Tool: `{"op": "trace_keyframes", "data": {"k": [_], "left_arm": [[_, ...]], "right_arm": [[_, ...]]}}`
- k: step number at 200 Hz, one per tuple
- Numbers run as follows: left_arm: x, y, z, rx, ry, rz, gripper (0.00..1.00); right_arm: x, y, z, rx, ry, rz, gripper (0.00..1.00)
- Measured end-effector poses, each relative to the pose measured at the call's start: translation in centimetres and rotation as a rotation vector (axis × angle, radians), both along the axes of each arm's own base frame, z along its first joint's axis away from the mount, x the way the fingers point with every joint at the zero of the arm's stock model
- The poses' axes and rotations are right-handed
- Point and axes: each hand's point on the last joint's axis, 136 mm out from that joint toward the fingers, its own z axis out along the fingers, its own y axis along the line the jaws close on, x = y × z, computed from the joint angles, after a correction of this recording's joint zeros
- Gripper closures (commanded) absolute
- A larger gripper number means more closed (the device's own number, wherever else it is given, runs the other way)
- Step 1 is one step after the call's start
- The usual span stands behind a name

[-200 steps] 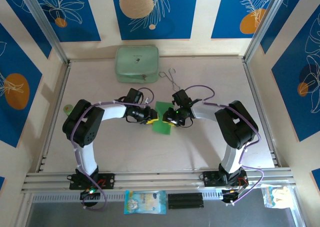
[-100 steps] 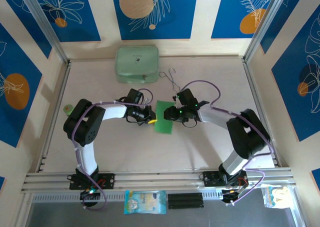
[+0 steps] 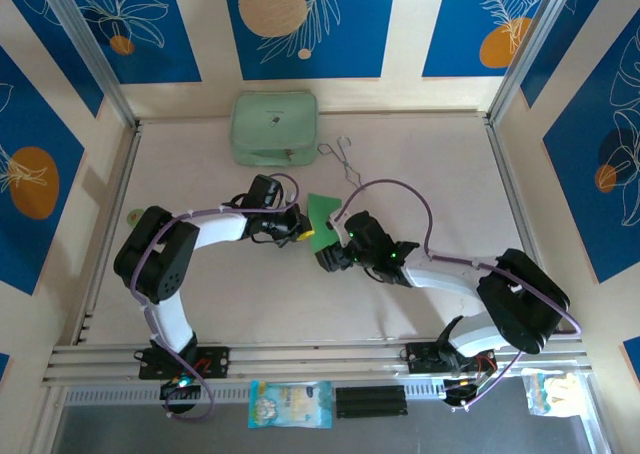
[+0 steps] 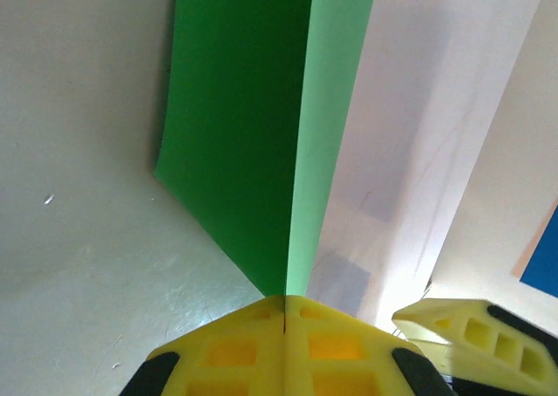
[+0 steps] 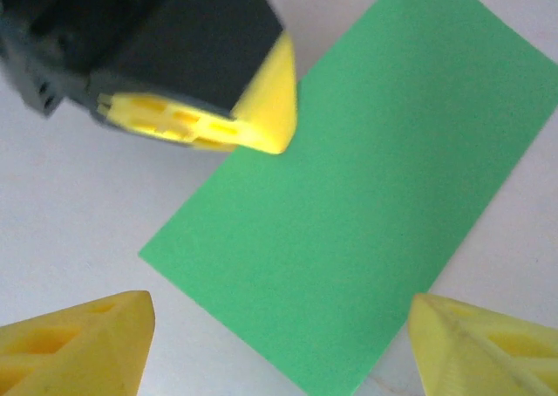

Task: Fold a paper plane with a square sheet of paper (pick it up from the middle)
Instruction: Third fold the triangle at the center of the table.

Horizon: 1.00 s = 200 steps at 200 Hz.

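Note:
The square sheet of paper (image 3: 322, 217) is bright green and folded into a rectangle, near the table's middle. My left gripper (image 3: 303, 236) is shut on the sheet's left edge. In the left wrist view its yellow fingers (image 4: 235, 348) meet on the paper (image 4: 244, 134), which stands on edge away from them. My right gripper (image 3: 328, 258) sits just near of the sheet, open. In the right wrist view its fingertips (image 5: 87, 339) straddle the near end of the paper (image 5: 366, 230) without touching it, and the left gripper's fingers (image 5: 222, 121) show at the paper's far edge.
A pale mint case (image 3: 274, 127) lies at the back of the table, with thin wire tongs (image 3: 342, 159) to its right. A small green disc (image 3: 135, 214) lies at the left edge. Packets (image 3: 290, 404) lie in front of the arm bases.
My right gripper has opened, let go of the sheet and turned. The left gripper has shut on the sheet's edge and holds it alone.

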Motion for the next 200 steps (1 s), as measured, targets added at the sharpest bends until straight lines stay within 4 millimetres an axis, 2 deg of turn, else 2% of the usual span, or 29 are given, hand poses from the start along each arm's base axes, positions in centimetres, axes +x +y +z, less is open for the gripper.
{"op": "trace_keyframes", "data": {"k": [19, 41, 68, 107, 171, 200], "left_arm": [[0.0, -0.1, 0.0, -0.004, 0.009, 0.009, 1.0], [0.1, -0.2, 0.1, -0.009, 0.008, 0.013, 1.0], [0.1, -0.2, 0.1, -0.01, 0.009, 0.017, 1.0], [0.1, -0.2, 0.0, -0.009, 0.019, 0.026, 1.0], [0.0, -0.1, 0.0, -0.008, 0.021, 0.027, 1.0], [0.0, -0.2, 0.0, -0.006, 0.021, 0.026, 0.98]], "right_arm": [[-1.0, 0.3, -0.8, -0.035, -0.074, 0.081, 0.22], [-1.3, 1.4, -0.8, -0.062, -0.168, 0.162, 0.22], [-0.5, 2.5, -0.9, -0.098, -0.274, 0.207, 0.24], [0.9, 2.4, -1.8, -0.171, -0.374, 0.2, 0.29], [1.1, 2.3, -1.9, -0.219, -0.442, 0.199, 0.58], [1.0, 2.3, -1.9, -0.217, -0.443, 0.204, 0.66]]}}
